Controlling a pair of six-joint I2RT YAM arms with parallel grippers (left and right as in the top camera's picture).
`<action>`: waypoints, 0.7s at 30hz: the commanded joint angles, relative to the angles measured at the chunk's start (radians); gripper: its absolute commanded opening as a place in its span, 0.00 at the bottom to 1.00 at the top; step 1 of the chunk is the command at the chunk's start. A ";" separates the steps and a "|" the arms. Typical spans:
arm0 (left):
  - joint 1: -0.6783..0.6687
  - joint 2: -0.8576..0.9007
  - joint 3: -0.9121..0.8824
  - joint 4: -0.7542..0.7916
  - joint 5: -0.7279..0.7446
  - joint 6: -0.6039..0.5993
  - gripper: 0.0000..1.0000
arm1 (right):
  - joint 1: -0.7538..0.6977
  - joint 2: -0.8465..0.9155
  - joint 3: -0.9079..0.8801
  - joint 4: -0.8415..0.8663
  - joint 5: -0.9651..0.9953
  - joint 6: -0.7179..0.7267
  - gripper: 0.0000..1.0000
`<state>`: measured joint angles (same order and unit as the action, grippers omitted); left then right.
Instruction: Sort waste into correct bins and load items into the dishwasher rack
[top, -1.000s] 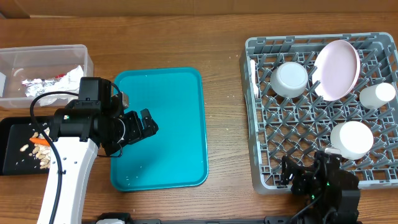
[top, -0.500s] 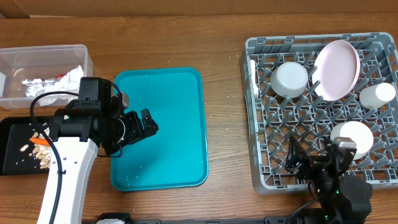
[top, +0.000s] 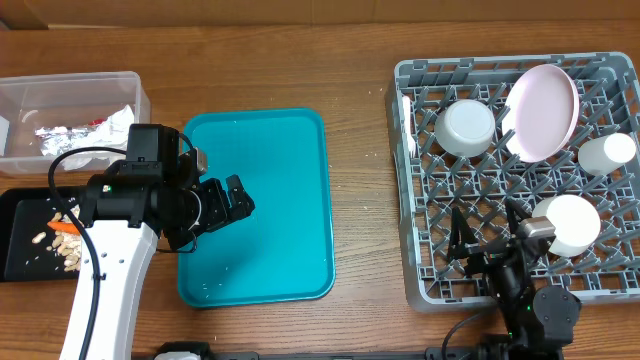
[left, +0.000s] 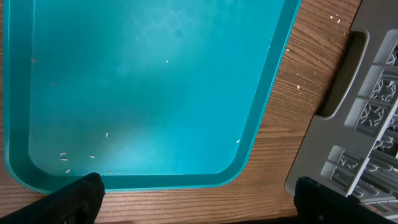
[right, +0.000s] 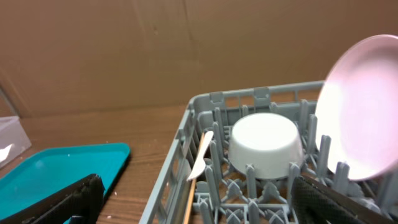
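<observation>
The left hand (top: 240, 198) hangs over the left part of the teal tray (top: 290, 150). Its fingers are spread wide and they hold nothing. In the left wrist view a few pale crumbs (left: 65, 156) lie in this tray near one corner, close to one finger. The two bins are to the left of this hand, at the left edge of the table (top: 360, 200). The tub (top: 75, 90) is at the far side and the black tray (top: 20, 215) is just in front of it. In the tub lie one napkin (top: 118, 120) and one foil (top: 62, 133). In the black tray lie one carrot (top: 66, 227) and a scatter of nuts (top: 62, 255). The arm covers a part of the black tray.

The right hand (top: 488, 235) is over the near part of the rack (top: 420, 280), also wide open and holding nothing. The near bowl (top: 567, 222) is just beside it, to its right. Farther away are the far bowl (top: 467, 127), the plate (top: 543, 110) standing on its edge and leaning at the far side, and the cup (top: 607, 152) at the right edge. One knife (top: 407, 125) lies along the left edge of the rack. So the rack carries two bowls, one plate, one cup and one knife.

The rack fills the right end of the table, and its right side reaches the border of the overhead view. Between the teal tray and the rack runs a strip of bare table. The near-left part of the rack, around the right hand, shows only lattice and pegs.
</observation>
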<state>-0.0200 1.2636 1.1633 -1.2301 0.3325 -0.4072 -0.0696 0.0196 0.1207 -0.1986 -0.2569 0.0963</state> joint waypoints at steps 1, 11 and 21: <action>-0.005 -0.001 -0.002 0.001 -0.003 0.026 1.00 | -0.010 -0.017 -0.048 0.058 -0.033 -0.015 1.00; -0.005 -0.001 -0.002 0.001 -0.003 0.026 1.00 | -0.010 -0.017 -0.113 0.192 0.086 -0.019 1.00; -0.005 -0.001 -0.002 0.001 -0.003 0.026 1.00 | -0.010 -0.017 -0.113 0.128 0.116 -0.022 1.00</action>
<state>-0.0200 1.2636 1.1633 -1.2301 0.3325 -0.4072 -0.0723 0.0147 0.0185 -0.0746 -0.1589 0.0780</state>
